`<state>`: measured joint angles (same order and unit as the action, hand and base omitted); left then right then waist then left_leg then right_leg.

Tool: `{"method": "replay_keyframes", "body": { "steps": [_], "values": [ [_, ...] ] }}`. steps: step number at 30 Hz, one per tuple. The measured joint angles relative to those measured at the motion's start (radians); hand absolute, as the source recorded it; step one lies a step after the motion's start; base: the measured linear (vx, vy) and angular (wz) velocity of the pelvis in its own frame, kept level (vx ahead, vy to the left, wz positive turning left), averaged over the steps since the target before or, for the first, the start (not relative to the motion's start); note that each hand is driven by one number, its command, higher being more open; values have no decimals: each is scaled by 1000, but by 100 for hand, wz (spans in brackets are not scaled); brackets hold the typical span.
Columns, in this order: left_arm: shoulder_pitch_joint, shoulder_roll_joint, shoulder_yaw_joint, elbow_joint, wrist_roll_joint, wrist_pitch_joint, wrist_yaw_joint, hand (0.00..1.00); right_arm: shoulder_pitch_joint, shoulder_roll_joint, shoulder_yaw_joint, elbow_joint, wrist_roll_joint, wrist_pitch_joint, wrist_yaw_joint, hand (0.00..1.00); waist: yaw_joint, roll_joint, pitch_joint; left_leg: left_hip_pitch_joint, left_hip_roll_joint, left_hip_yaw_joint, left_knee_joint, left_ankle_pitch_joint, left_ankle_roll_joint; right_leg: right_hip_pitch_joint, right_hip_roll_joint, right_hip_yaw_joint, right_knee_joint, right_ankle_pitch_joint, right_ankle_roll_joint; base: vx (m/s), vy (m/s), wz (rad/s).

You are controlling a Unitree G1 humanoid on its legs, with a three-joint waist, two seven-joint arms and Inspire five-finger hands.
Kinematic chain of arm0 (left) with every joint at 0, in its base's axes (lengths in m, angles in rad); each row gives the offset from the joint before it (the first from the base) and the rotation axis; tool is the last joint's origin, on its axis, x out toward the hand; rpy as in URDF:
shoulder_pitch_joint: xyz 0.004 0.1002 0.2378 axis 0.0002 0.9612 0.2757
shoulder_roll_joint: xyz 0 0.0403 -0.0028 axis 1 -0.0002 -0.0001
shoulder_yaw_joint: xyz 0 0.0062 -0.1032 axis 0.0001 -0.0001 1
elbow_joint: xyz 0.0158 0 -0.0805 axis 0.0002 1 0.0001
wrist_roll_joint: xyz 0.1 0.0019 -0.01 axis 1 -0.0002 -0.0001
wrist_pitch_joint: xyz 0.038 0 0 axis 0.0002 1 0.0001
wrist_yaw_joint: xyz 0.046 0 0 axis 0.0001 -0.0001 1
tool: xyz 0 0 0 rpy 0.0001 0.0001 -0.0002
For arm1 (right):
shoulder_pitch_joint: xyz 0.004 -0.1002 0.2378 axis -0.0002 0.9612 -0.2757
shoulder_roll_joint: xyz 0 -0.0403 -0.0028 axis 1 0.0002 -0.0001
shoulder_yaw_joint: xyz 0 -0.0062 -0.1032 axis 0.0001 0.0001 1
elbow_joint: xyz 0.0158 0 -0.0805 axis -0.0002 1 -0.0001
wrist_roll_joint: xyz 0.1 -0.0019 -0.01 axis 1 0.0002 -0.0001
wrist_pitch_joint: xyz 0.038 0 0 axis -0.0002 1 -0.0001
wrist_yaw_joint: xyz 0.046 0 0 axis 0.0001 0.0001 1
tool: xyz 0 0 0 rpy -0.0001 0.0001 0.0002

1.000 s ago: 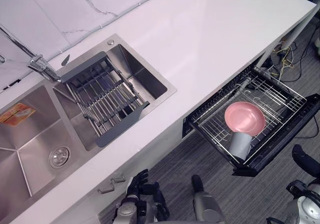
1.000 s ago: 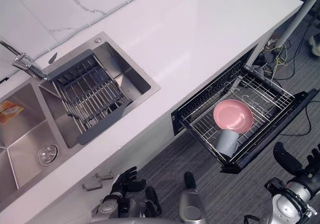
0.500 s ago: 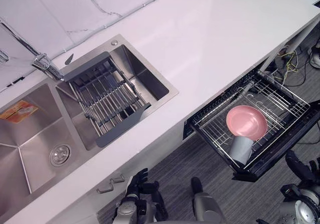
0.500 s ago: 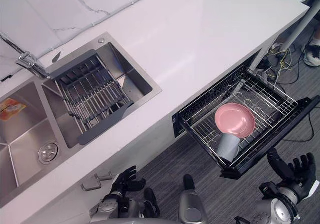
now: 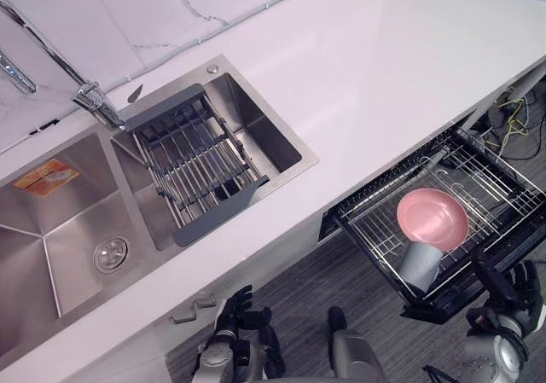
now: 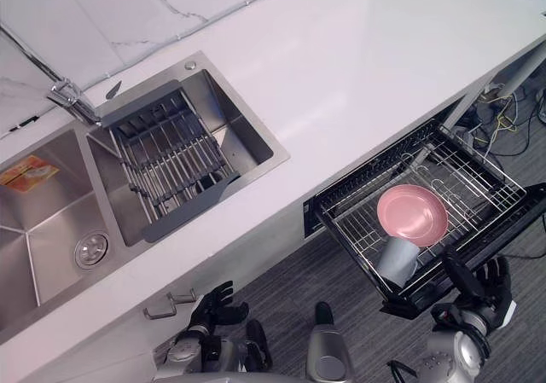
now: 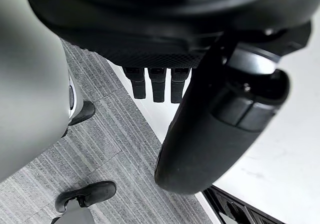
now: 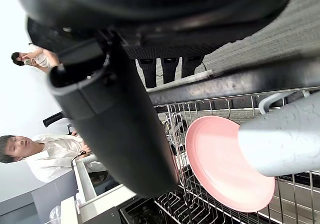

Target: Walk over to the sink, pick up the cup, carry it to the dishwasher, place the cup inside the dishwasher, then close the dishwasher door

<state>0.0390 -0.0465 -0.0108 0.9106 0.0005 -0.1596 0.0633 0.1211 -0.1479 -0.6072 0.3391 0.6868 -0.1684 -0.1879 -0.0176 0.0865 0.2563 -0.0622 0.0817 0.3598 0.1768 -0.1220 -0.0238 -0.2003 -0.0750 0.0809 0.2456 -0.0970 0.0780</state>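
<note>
The grey cup (image 5: pixel 417 264) lies tilted in the pulled-out dishwasher rack (image 5: pixel 486 178), its mouth toward the front, leaning against a pink plate (image 5: pixel 432 218). The right wrist view has the cup (image 8: pixel 280 141) and plate (image 8: pixel 225 169) close by. My right hand (image 5: pixel 505 289) is open, fingers straight and pointing up, right at the black front edge of the dishwasher door (image 6: pixel 426 296); past its fingers (image 8: pixel 169 67) that black edge (image 8: pixel 240 82) crosses the wrist view. My left hand (image 5: pixel 234 308) hangs relaxed and empty by the cabinet front below the counter; its thumb (image 7: pixel 215 129) stands out in its wrist view.
A double steel sink (image 5: pixel 60 229) with a dark drain rack (image 5: pixel 198 163) and a faucet (image 5: pixel 92 103) is set in the white counter (image 5: pixel 384 67). Cables (image 5: pixel 512 114) lie on the grey carpet past the dishwasher. Two persons (image 8: pixel 22 151) stand beyond it.
The camera has shifted, sliding the whole scene right and turning it a little clockwise. My right hand has come closer to the dishwasher door's front edge with its fingers spread. The cup stays in the rack.
</note>
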Motion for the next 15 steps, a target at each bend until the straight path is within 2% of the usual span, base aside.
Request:
{"method": "replay_keyframes", "body": {
  "steps": [15],
  "values": [
    [7,12,-18,-11,2,1,-5,90,-11,-1,115,-31,161,-44,-1,90,1,9,-5,-4,-18,-47,-58,48,-4,-7,-15,-47,8,-3,-3,-13,-11,9]
  ]
}}
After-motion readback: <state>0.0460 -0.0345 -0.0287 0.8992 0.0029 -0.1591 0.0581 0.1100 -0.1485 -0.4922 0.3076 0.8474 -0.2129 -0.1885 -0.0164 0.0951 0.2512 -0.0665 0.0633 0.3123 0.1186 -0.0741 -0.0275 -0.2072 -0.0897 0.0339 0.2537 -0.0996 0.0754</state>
